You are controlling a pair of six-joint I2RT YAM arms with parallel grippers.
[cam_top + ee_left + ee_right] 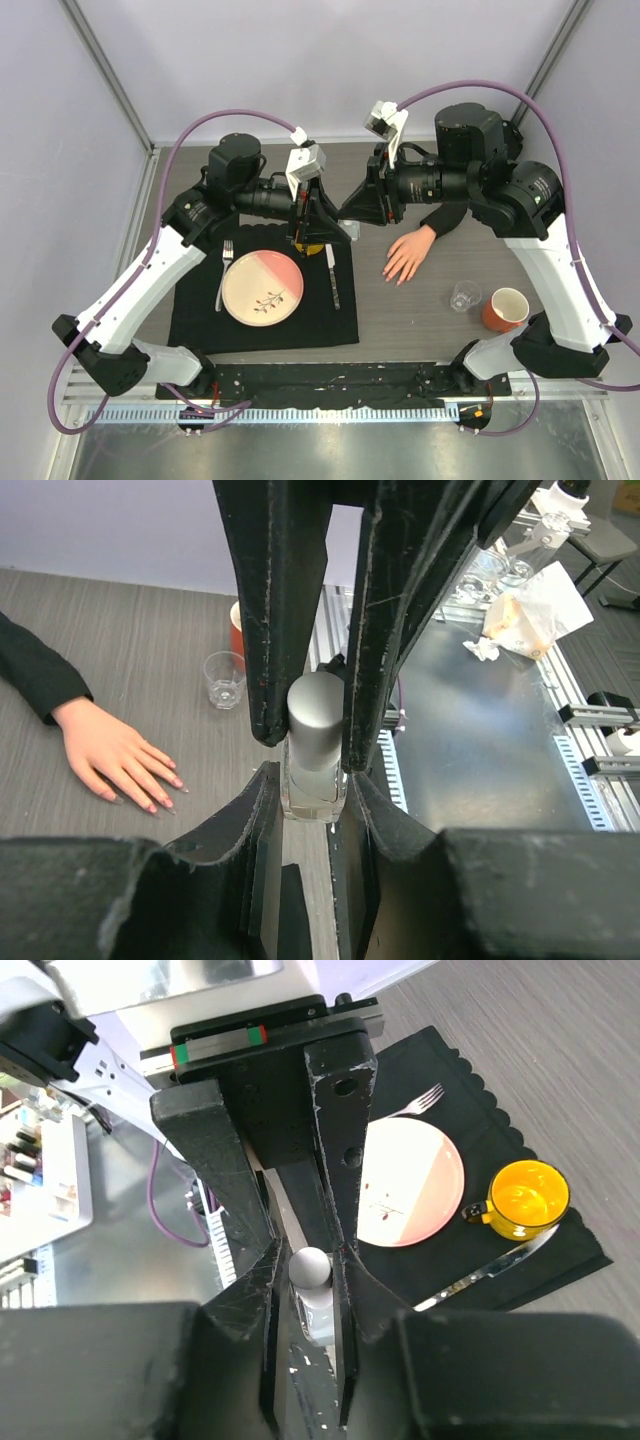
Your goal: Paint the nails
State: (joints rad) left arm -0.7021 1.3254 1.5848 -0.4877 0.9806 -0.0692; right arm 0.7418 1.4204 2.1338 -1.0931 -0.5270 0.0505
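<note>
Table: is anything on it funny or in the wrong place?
Yes: a pale mannequin hand in a black sleeve lies flat on the table, right of the black placemat with its dinner plate. Nothing looks spilled or broken.

One each: plate point(262, 288), fork point(224, 270), knife point(332, 276), glass point(464, 296), orange cup point(506, 309), yellow mug point(522, 1200).

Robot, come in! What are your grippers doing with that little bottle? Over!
Left gripper shut on clear bottle. Right gripper shut on silver cap, not yet off. Mannequin hand lies apart, nails unreached. Small glass near hand, not touching.
</note>
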